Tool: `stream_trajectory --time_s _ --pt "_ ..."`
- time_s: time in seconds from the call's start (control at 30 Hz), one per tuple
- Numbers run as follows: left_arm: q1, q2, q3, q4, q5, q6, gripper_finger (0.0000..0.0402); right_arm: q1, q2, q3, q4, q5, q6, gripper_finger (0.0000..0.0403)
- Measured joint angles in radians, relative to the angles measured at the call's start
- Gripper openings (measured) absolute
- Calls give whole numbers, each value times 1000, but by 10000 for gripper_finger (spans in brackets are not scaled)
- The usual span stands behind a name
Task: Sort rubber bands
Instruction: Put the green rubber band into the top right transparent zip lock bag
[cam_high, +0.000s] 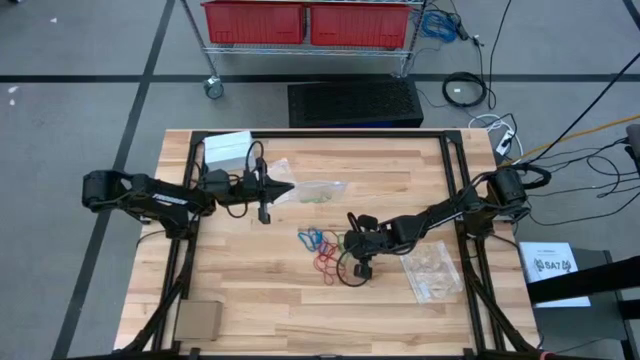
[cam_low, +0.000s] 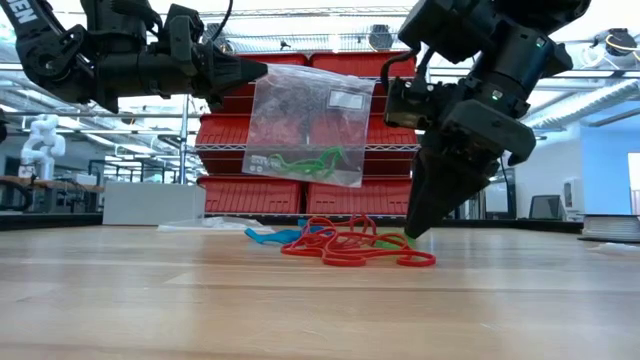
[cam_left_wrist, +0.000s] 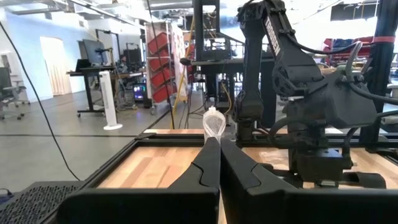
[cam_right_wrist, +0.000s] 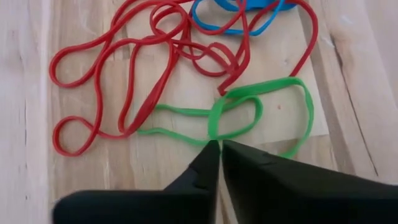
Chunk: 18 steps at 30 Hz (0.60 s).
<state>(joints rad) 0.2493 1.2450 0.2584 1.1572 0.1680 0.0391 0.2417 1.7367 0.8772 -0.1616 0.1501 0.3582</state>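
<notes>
A loose pile of red, blue and green rubber bands (cam_high: 320, 250) lies on the wooden table (cam_high: 250, 290) near its middle. My right gripper (cam_right_wrist: 219, 144) slants down onto the pile's near right side, shut at a green rubber band (cam_right_wrist: 261, 106). In the low view its fingertips (cam_low: 415, 230) reach the tabletop. My left gripper (cam_low: 250, 70) is shut on a clear plastic bag (cam_low: 305, 125) with green bands inside. It holds the bag up over the table's far left part. My left gripper pinches the bag's upper corner (cam_low: 262, 74) between its two fingers, coming level from the table's left. The bag hangs below and beyond the fingers, clear of the table. My right gripper closes its fingertips on the green band where its strands run together (cam_right_wrist: 213, 138), slanting down from the table's right. The band lies flat on the table, slack; how much of it sits between the tips does not show.
A second clear bag (cam_high: 432, 270) lies on the table to the right of the pile. A white box (cam_high: 228, 150) sits at the far left corner and a cardboard piece (cam_high: 197, 320) at the near left. Black frame rails (cam_high: 465, 200) border the table.
</notes>
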Motion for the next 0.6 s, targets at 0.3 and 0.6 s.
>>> stream_trajectory --time_s 0.3,0.6 --pt "0 0 0 0 0 0 0 0 0 0 0 1 5 69" --pt "0 0 0 0 0 0 0 -8 9 0 5 -3 -2 116"
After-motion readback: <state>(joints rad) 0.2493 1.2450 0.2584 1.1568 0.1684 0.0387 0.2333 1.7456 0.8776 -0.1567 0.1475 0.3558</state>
